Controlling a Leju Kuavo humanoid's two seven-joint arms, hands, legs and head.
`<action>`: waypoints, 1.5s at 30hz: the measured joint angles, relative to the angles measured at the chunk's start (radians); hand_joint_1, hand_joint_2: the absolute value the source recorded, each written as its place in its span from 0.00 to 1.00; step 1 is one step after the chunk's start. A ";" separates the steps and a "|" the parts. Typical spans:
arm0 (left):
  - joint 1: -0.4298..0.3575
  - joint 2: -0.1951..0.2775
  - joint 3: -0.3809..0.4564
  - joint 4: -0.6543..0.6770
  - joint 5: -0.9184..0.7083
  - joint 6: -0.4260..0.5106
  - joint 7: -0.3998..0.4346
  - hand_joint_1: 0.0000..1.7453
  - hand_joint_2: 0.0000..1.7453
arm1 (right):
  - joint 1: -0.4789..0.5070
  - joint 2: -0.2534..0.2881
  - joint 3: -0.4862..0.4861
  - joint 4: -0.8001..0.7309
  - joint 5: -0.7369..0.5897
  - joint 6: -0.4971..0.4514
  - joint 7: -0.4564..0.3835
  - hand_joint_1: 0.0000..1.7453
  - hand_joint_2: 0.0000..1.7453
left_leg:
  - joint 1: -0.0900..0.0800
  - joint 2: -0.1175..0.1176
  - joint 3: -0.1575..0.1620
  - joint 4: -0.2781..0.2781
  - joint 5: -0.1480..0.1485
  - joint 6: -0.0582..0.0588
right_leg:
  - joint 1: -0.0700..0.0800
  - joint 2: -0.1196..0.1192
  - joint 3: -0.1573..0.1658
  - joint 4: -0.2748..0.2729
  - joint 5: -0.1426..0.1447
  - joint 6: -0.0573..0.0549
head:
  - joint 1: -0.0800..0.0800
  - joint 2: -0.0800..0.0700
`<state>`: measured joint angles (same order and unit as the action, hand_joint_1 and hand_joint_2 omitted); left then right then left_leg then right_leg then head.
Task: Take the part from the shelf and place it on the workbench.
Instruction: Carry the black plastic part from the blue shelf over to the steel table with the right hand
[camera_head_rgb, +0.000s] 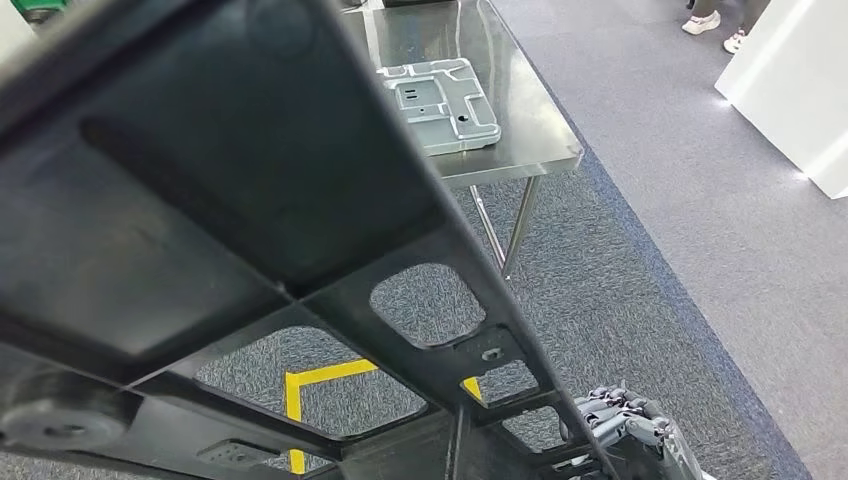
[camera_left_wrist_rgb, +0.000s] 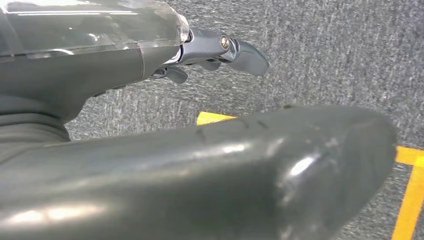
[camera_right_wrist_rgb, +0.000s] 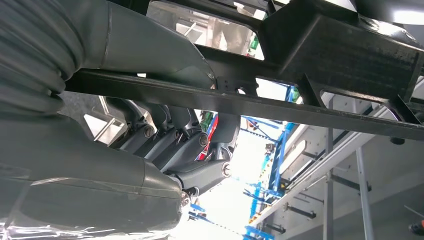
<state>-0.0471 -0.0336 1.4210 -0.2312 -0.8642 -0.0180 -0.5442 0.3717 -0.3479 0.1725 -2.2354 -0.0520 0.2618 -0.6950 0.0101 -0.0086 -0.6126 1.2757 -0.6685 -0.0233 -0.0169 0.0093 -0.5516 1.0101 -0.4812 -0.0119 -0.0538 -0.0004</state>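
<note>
Closest in, the black ribbed plastic part (camera_head_rgb: 230, 200) is carried up near the head camera. The right hand (camera_head_rgb: 628, 420) grips its lower edge, fingers (camera_right_wrist_rgb: 175, 145) clamped round a rib. The left hand (camera_left_wrist_rgb: 220, 50) is open and empty above the floor. Beyond stands the steel workbench (camera_head_rgb: 520, 100), bearing a grey metal plate (camera_head_rgb: 440, 105).

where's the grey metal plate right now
In the head view the grey metal plate lies flat on the steel workbench, near its right front corner, just beyond the black part.
</note>
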 joint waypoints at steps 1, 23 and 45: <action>0.000 0.000 0.000 0.000 -0.002 0.000 0.000 0.00 0.00 | 0.000 0.000 0.000 0.000 0.001 -0.001 0.000 0.97 1.00 | 0.005 0.001 -0.009 -0.025 0.022 -0.005 | -0.004 0.001 0.014 0.000 -0.011 0.004 | 0.000 0.000; -0.009 -0.001 0.000 0.000 -0.011 0.013 0.008 0.00 0.00 | 0.035 0.032 -0.100 -0.031 -0.050 0.128 0.002 0.97 1.00 | -0.013 0.002 0.117 -0.257 0.132 0.031 | 0.015 -0.004 -0.049 0.034 0.017 0.015 | 0.000 0.000; 0.005 -0.001 0.011 0.000 -0.003 0.027 -0.001 0.00 0.00 | 0.034 0.196 -0.285 -0.033 -0.107 0.397 0.006 0.97 1.00 | 0.003 0.003 0.063 -0.256 0.190 0.049 | -0.008 -0.002 -0.103 0.279 -0.156 0.058 | 0.000 0.000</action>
<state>-0.0418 -0.0347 1.4320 -0.2308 -0.8673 0.0090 -0.5453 0.4058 -0.1522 -0.1129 -2.2685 -0.1592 0.6591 -0.6891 0.0129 -0.0057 -0.5498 1.0194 -0.4782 0.0259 -0.0246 0.0071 -0.6542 1.2896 -0.6370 0.0462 -0.0538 -0.0004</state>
